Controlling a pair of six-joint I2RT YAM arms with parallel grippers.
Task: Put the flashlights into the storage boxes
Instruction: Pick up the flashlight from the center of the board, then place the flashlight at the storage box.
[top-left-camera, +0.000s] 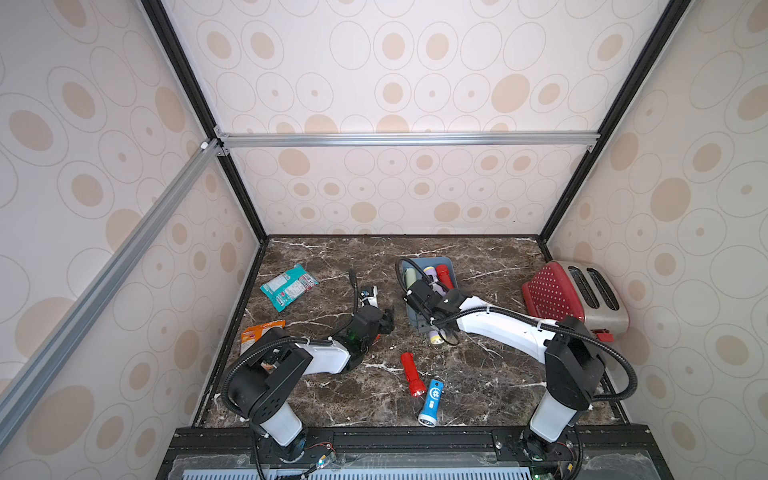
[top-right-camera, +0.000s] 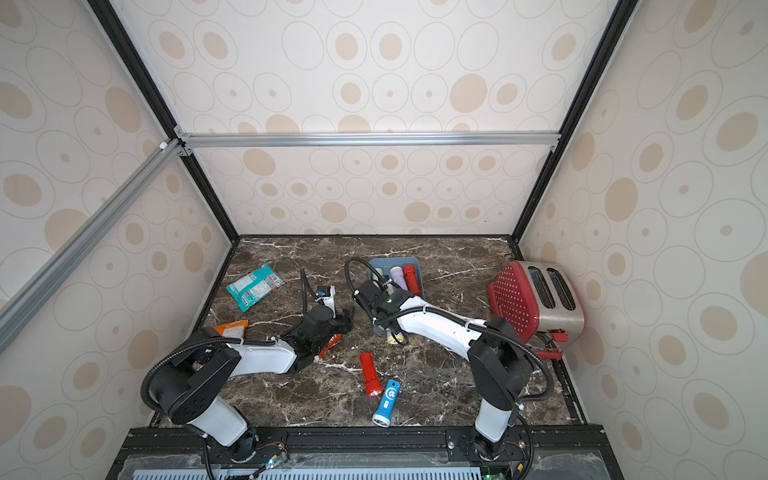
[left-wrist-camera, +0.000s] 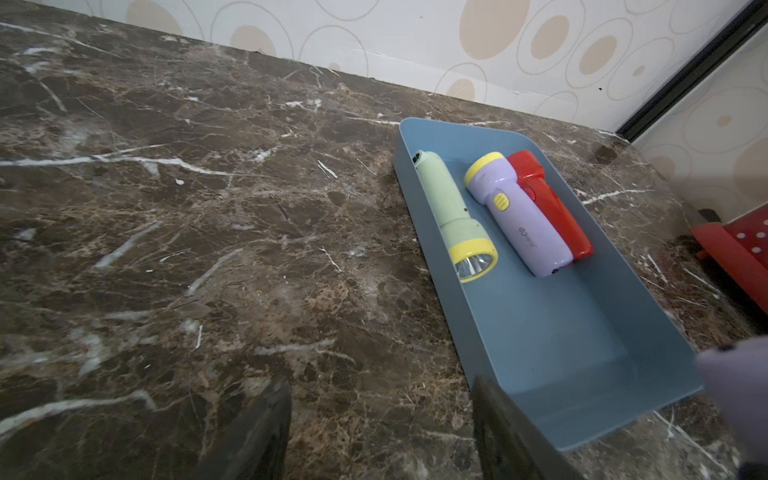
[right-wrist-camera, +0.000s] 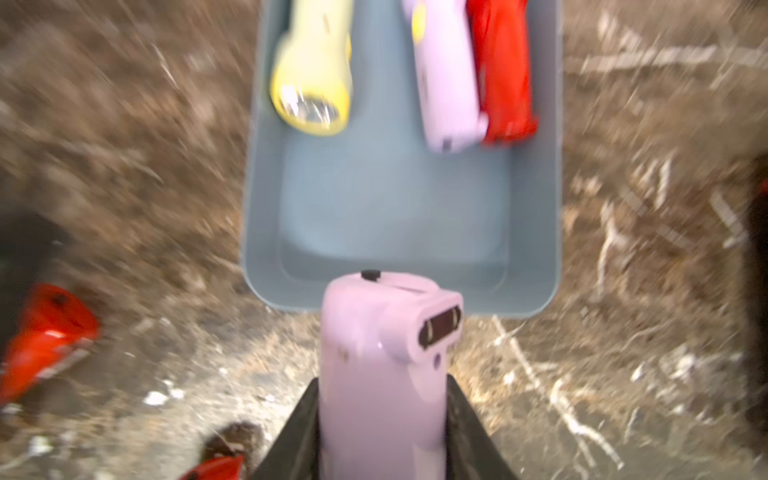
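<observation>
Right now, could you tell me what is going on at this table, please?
The right gripper is shut on a lilac flashlight, whose tail points at the near end of the blue-grey tray. In the tray lie a pale green flashlight, a second lilac flashlight and a red flashlight. The left gripper is open and empty beside the tray. On the marble table outside it lie a second red flashlight, a blue flashlight and, by the left arm, a third red flashlight.

You're getting heavy blur in R wrist view; lilac torch (right-wrist-camera: 382, 374) is running off frame btm, lens unseen.
</observation>
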